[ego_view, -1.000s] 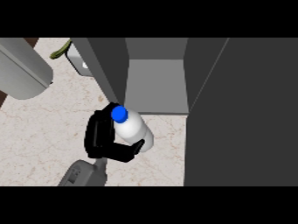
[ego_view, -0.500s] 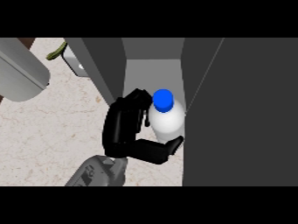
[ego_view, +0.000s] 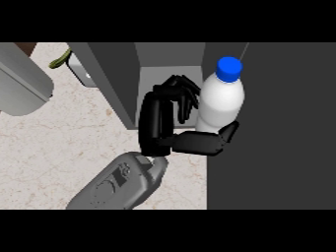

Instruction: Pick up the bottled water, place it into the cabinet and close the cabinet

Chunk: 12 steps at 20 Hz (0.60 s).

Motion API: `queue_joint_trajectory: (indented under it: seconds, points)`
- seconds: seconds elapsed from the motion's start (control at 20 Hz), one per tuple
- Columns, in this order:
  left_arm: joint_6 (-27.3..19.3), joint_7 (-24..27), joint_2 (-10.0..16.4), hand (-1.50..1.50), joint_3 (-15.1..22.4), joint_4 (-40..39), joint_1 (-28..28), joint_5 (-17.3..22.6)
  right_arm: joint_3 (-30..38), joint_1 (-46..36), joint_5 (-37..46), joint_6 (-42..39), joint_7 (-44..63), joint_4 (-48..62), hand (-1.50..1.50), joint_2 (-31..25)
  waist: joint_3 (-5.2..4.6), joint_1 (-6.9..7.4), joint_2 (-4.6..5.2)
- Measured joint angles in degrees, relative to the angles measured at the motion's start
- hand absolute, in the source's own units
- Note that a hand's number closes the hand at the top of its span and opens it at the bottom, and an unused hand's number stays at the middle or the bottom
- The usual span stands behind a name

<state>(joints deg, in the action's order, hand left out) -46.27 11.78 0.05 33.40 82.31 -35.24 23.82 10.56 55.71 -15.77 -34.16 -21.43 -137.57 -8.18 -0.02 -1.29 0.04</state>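
You are looking at a kitchen. You can tell by the counter, which has a pale stone top with thin brown lines in it. A grey cabinet stands at the back of it with one space open, and its dark door stands open at the right. A big round grey thing sits at the upper left; you cannot tell what it is.

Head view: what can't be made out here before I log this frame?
Bottled water base: hidden behind the left robot hand; whether it stands on anything is unclear.
Cabinet interior: mostly covered by robot hand and bottled water, top cut off by the edge.
Right robot hand: out of view.
Green thing top left: too small to identify.
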Motion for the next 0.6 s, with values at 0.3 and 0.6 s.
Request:
queue_joint_trajectory:
  seconds: [0.3,0.6]
  points:
    - [-0.5,2.0,0.0,1.50,-1.8,-9.3,-5.7,1.8,2.7,-1.4,-0.8,-0.3,0.6,0.7,-1.50,-1.0,-0.01,-0.30,0.18]
    - [1.3,4.4,0.0,1.50,-3.7,-17.9,-9.4,3.1,5.0,-1.4,-2.0,-1.0,1.1,0.7,-1.50,-1.9,-0.03,-0.31,0.22]
